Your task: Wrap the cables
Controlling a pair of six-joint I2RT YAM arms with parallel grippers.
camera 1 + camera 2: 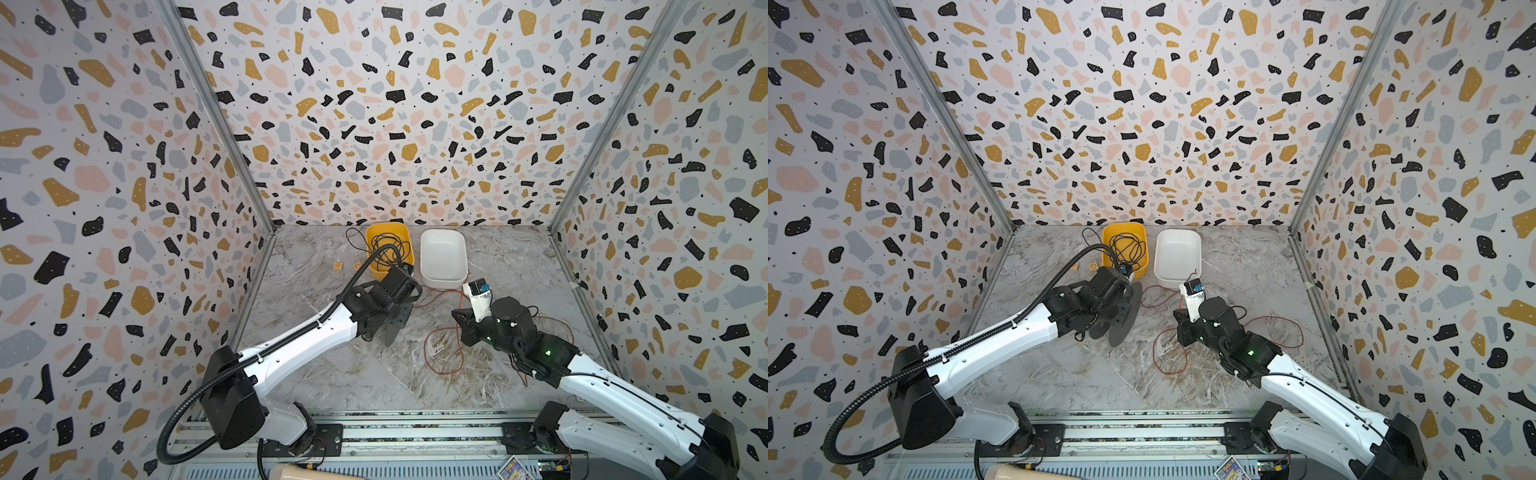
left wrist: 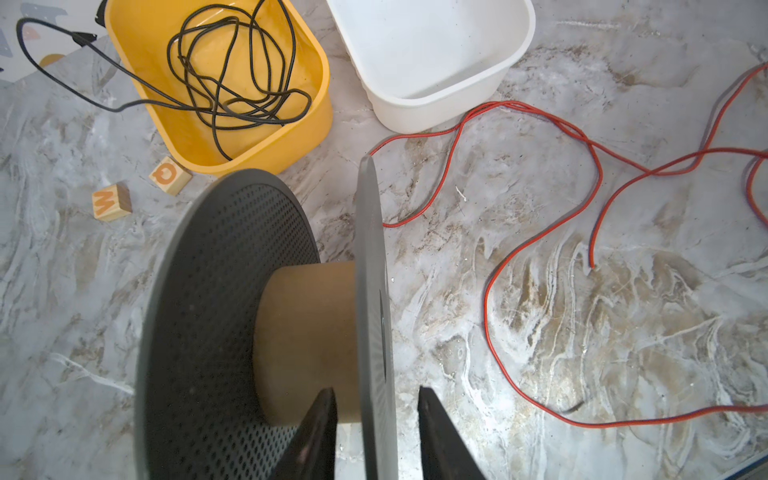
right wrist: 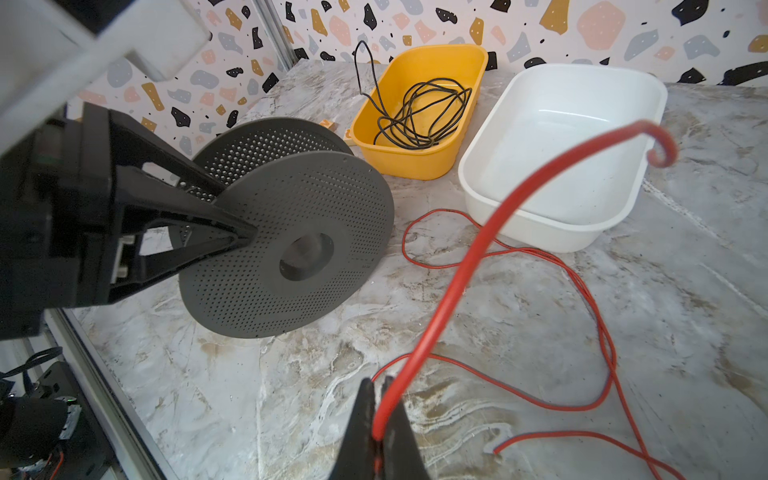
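Tabletop point(image 1: 365, 374), grey-marbled and strewn with red cable point(image 3: 457, 291), meets terrazzo-patterned walls point(image 1: 395, 83).

I count one yellow tub point(image 2: 291, 141), one white tub point(image 2: 436, 112), one red-orange wire point(image 3: 453, 286), one black wire point(image 2: 245, 110), two wooden letter blocks point(image 2: 112, 202) and one grey spool point(image 2: 307, 332).

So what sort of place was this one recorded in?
Most likely a purpose-built robot test booth, not a home: terrazzo-print wall panels box in a marble-look tabletop, and the left arm and right arm sit on a metal rail at its front.
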